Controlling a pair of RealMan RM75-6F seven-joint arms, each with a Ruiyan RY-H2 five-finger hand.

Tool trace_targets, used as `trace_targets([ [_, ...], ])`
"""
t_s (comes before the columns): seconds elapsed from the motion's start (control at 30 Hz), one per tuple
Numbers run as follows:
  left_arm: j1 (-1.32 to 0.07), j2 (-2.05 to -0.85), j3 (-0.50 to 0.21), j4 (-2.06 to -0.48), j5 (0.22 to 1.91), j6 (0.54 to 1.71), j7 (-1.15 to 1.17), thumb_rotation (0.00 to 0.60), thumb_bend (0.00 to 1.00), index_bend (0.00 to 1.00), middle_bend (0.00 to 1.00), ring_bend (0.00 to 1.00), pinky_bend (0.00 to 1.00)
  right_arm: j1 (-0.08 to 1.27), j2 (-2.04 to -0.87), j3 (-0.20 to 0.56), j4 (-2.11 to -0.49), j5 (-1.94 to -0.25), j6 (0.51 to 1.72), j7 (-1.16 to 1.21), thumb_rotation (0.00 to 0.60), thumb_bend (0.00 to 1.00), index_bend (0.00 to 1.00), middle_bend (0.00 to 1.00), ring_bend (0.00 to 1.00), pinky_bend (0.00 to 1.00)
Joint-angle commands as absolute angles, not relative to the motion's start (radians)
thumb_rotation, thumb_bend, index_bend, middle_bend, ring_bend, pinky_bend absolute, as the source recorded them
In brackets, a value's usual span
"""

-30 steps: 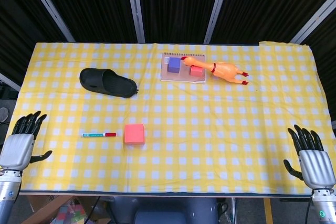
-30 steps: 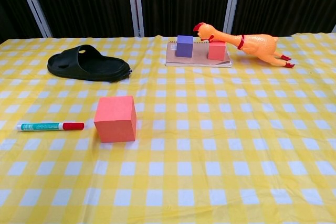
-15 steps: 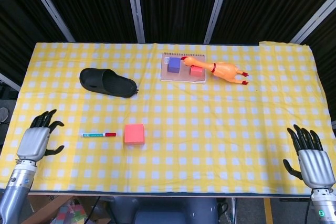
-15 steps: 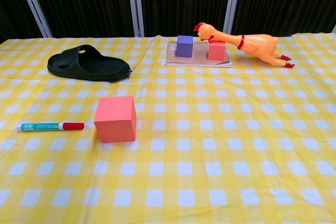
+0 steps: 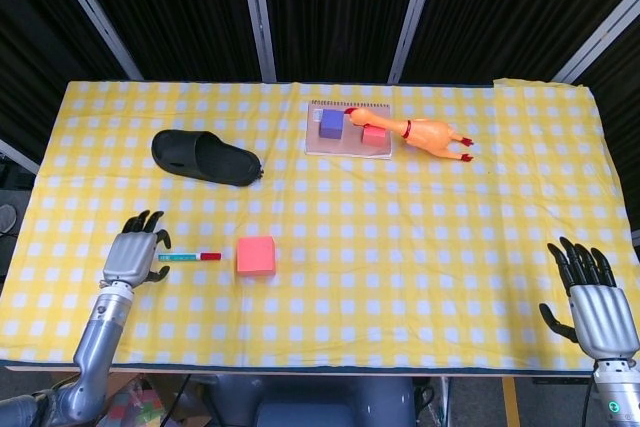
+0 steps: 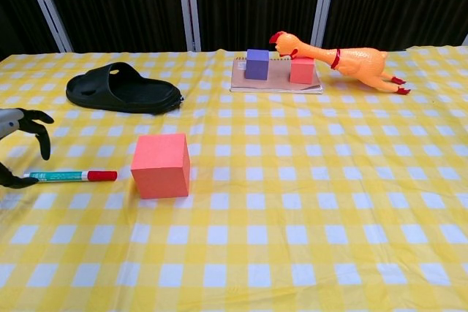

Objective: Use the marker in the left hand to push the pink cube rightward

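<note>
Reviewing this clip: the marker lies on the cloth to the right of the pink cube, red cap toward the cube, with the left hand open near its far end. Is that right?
One thing is off: the marker lies to the left of the pink cube, not the right, as the head view shows. Its red cap does point toward the cube, and the left hand is open at its far end.

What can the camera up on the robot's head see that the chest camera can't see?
Only the head view shows the right hand, open at the table's near right corner, plus the left forearm and the whole tablecloth down to its near edge.

Only the chest view shows things from the side: the fingers of the left hand arching above the marker's tail end.

Both show the left hand, open by the marker, which lies flat, its red end toward the pink cube, and also the black slipper, the rubber chicken and the notebook carrying two small cubes.
</note>
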State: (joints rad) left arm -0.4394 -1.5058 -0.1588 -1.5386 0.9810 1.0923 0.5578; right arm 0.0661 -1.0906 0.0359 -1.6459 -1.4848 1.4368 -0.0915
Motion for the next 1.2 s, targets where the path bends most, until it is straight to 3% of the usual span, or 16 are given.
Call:
trace_targets([
  [0.03,-0.466,-1.541,-0.171,-1.509,0.951,1.085,0.576,0.600,0.31,0.45,0.07,0.00,0.10,0.066,-1.091,0.036,-1.646,-1.485,1.437,-0.090,0.600,0.38,0.00,0.00,0.00,0.00],
  [0.5,-0.519,-1.585,-0.167,-1.471,0.868,1.078,0.632,0.600,0.32,0.48,0.07,0.00,0.10,0.065,-1.091,0.036,-1.644,-1.492,1.444,-0.080,0.600,0.38,0.00,0.00,0.00,0.00],
  [0.83,-0.538,-1.589,-0.144,-1.473,0.820,1.071,0.671,0.600,0.43,0.51,0.07,0.00,0.10,0.064,-1.092,0.035,-1.642,-1.499,1.449,-0.078,0.600,0.38,0.00,0.00,0.00,0.00],
  [1.2,-0.543,-1.567,-0.142,-1.519,0.831,1.095,0.645,0.600,0.47,0.54,0.07,0.00,0.10,0.064,-1.093,0.035,-1.640,-1.502,1.452,-0.072,0.600,0.38,0.00,0.00,0.00,0.00],
])
